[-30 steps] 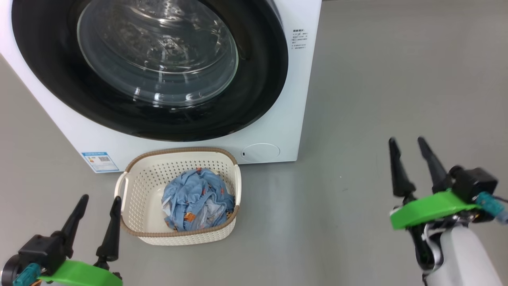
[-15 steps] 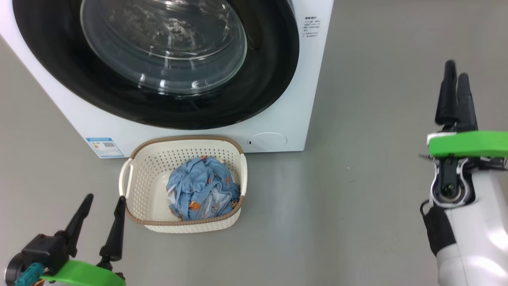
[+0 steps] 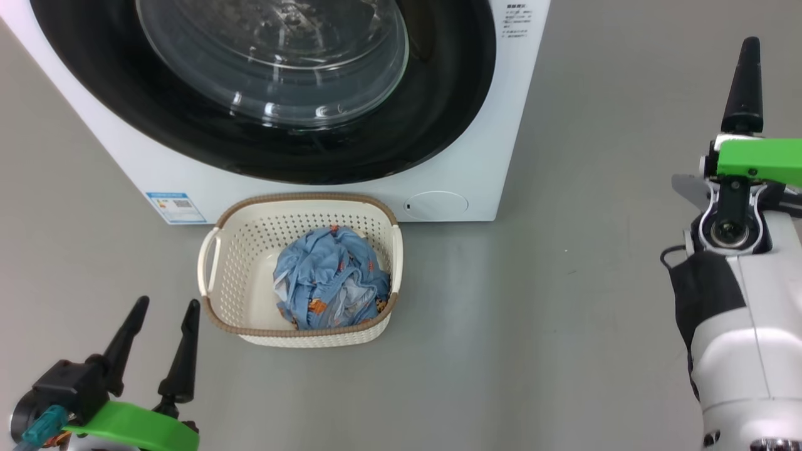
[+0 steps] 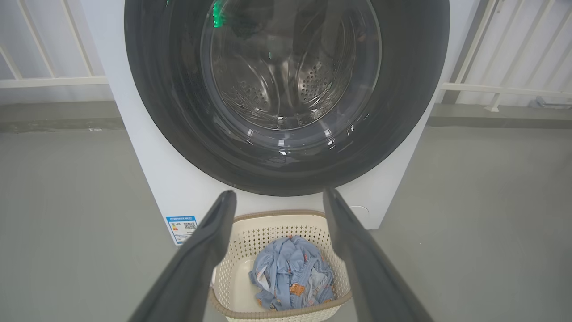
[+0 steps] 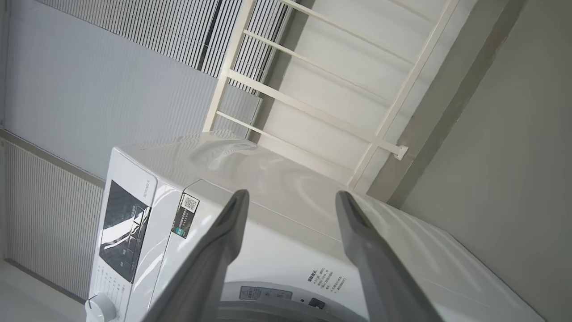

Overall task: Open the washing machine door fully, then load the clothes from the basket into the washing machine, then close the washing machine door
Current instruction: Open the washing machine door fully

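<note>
The head view cuts off the top of the washing machine [image 3: 482, 169] and shows the right jaws edge-on, one finger [image 3: 744, 94] hiding the other. The washing machine door [image 3: 276, 69], a glossy black rim around bulging clear glass, sits shut on the white front. Just before it on the floor [image 3: 564, 313] stands the cream basket [image 3: 313, 338] holding crumpled blue clothes [image 3: 329, 285]. The left jaws and right jaws are spread, empty. Since a second ago the right arm [image 3: 752, 326] has risen and rolled; the camera shifted too.

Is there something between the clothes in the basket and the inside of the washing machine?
Yes: the washing machine door is shut over the opening, just above the basket holding the clothes. Nothing else visible blocks them.
</note>
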Robot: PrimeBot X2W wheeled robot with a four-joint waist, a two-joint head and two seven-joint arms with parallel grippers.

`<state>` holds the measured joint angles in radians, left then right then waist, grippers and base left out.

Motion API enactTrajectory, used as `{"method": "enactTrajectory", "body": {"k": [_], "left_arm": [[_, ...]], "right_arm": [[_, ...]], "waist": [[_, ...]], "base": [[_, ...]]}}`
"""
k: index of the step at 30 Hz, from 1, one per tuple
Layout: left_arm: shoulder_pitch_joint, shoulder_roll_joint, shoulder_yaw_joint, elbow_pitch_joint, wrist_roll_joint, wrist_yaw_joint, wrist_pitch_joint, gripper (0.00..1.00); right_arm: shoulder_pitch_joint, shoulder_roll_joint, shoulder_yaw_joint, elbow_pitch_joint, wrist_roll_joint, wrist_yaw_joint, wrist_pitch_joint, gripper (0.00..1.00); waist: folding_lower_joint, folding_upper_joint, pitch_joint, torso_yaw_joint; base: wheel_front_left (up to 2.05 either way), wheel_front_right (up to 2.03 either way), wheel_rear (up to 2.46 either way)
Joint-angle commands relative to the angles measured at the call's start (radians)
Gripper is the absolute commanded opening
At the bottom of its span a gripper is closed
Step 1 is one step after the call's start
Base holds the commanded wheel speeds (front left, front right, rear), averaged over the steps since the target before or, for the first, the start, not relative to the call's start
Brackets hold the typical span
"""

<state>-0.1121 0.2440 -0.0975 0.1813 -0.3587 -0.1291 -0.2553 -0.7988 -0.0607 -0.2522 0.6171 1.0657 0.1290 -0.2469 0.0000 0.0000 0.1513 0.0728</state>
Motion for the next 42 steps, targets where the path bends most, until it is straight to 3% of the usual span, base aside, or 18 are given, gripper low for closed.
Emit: {"method": "enactTrajectory", "body": {"k": [1,5,6,7,9,26,42], "left_arm": [[-0.045,0.034,0.029,-0.016,-0.014,-0.002,-0.006,1.00],[-0.059,0.032,0.023,-0.013,-0.022,-0.002,-0.006,1.00],[-0.062,0.031,0.021,-0.012,-0.025,-0.002,-0.006,1.00],[-0.062,0.031,0.021,-0.012,-0.025,-0.002,-0.006,1.00],[-0.065,0.031,0.020,-0.010,-0.029,-0.002,-0.006,1.00],[-0.092,0.040,0.015,-0.012,-0.046,-0.002,-0.006,1.00],[-0.141,0.042,-0.002,-0.025,-0.065,-0.002,-0.006,1.00]], "right_arm": [[-0.061,0.010,0.006,0.018,0.045,0.002,0.010,1.00],[-0.127,0.010,-0.010,0.113,0.099,0.002,0.038,1.00],[-0.159,0.010,-0.019,0.161,0.113,0.002,0.054,0.49],[-0.159,0.010,-0.019,0.161,0.113,0.002,0.054,0.49],[-0.190,0.010,-0.028,0.209,0.118,0.002,0.076,0.02],[-0.451,-0.062,-0.069,0.472,0.023,0.002,0.366,0.00],[-0.645,-0.097,-0.069,0.634,-0.072,0.002,0.490,0.00]], "waist": [[0.0000,0.0000,0.010,0.009],[0.0000,0.0000,0.025,0.016],[0.0000,0.0000,0.032,0.018],[0.0000,0.0000,0.032,0.018],[0.0000,0.0000,0.038,0.020],[0.0000,0.0000,0.092,0.023],[0.0000,0.0000,0.166,0.064]], "base": [[0.00,0.00,0.00],[0.00,0.00,0.00],[0.00,0.00,0.00],[0.00,0.00,0.00],[0.00,0.00,0.00],[0.00,0.00,0.00],[0.00,0.00,0.00]]}}
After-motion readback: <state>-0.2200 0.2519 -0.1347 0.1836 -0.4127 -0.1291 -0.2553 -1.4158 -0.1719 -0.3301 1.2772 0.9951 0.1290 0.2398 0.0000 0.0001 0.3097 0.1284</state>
